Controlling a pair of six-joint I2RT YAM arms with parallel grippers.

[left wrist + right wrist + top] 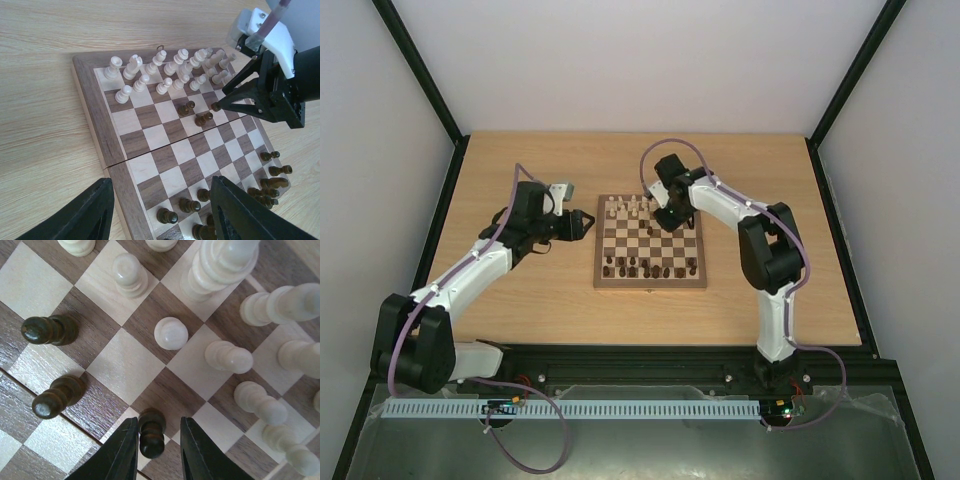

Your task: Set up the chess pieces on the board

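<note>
The board (650,284) lies mid-table. Cream pieces (635,207) fill its far rows and dark pieces (648,268) its near rows. My right gripper (670,215) is down over the far half. In the right wrist view its gripper (157,450) is open, straddling a dark pawn (151,432) that stands on the board; the left finger touches it and the right finger stands apart. Two more dark pawns (47,330) stand nearby. My left gripper (588,225) is open and empty at the board's left edge (95,115).
Cream pawns (171,333) and taller cream pieces (220,265) crowd just beyond the right fingers. In the left wrist view the right gripper (218,106) sits beside two dark pawns (186,107). Bare tabletop (520,290) surrounds the board.
</note>
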